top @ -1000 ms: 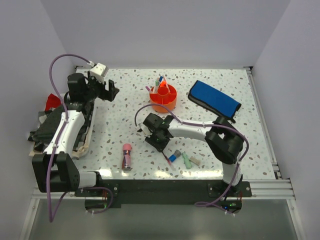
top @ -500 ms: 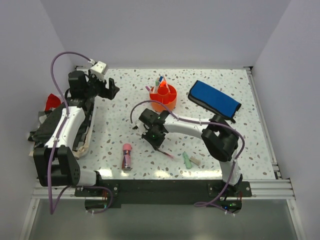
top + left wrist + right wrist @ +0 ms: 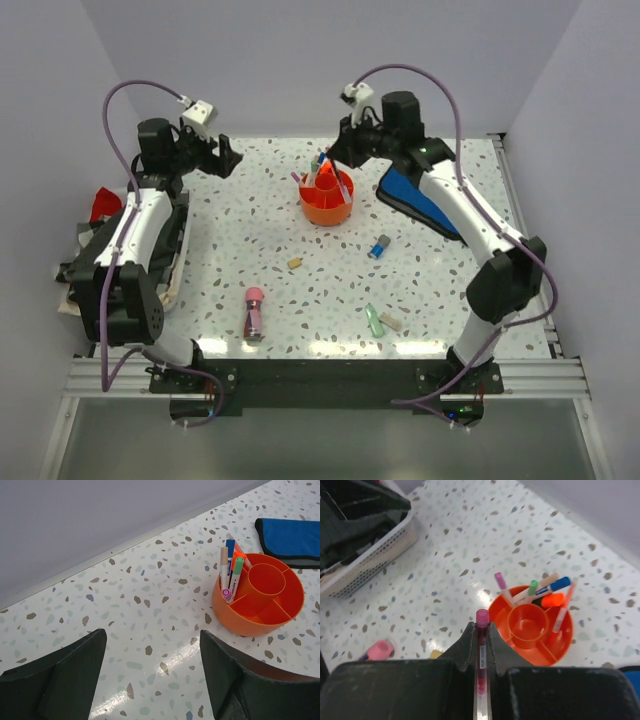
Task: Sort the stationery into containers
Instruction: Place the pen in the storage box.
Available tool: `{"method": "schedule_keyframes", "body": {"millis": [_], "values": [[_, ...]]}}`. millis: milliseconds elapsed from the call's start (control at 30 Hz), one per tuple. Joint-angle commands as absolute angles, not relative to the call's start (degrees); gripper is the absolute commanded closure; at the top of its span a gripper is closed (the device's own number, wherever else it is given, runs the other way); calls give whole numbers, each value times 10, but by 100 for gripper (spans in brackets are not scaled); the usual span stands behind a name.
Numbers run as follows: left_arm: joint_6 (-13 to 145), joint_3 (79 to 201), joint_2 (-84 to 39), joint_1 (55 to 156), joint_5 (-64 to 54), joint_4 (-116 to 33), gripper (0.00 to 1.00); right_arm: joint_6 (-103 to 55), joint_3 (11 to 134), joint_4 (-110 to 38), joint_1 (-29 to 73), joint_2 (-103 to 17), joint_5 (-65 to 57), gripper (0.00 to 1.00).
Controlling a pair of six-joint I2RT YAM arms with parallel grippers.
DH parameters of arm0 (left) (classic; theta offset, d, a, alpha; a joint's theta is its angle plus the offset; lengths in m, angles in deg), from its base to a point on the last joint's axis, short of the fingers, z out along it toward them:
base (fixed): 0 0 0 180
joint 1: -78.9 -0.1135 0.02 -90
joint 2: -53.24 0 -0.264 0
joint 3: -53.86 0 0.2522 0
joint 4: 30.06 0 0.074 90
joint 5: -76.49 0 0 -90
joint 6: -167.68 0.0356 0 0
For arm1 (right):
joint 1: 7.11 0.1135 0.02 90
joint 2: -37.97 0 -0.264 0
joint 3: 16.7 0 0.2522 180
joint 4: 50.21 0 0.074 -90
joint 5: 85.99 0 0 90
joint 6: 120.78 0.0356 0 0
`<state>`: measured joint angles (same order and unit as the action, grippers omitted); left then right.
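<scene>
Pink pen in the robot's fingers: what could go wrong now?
The right gripper pinches the pink pen only by its thin shaft, so it might slip or tilt. The pens already in the orange caddy lean outward and crowd their slot, so the new one could bump them or bounce onto the table.

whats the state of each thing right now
right gripper, shut on pink pen
left gripper, open, empty
caddy, upright, pens in ring compartments, centre well empty
glue tube, lying on table
green marker, lying on table
blue-capped marker, lying on table
</scene>
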<state>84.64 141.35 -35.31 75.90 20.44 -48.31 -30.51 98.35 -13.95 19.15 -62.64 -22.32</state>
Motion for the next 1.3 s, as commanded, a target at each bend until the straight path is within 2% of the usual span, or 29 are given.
{"method": "schedule_keyframes", "body": {"millis": [0, 133, 367, 733, 1267], "values": [[818, 1436, -380, 754, 235, -447, 20, -281, 837, -435, 196, -543, -185, 100], [813, 1440, -399, 754, 246, -447, 20, -286, 790, -579, 196, -554, -134, 100], [874, 1467, -431, 754, 239, -508, 21, -304, 779, -698, 193, -624, -73, 100], [905, 1531, -491, 761, 222, -549, 21, -324, 834, -677, 169, -718, -96, 100], [901, 1540, -509, 765, 230, -545, 21, -354, 827, -590, 169, -739, -127, 100]]}}
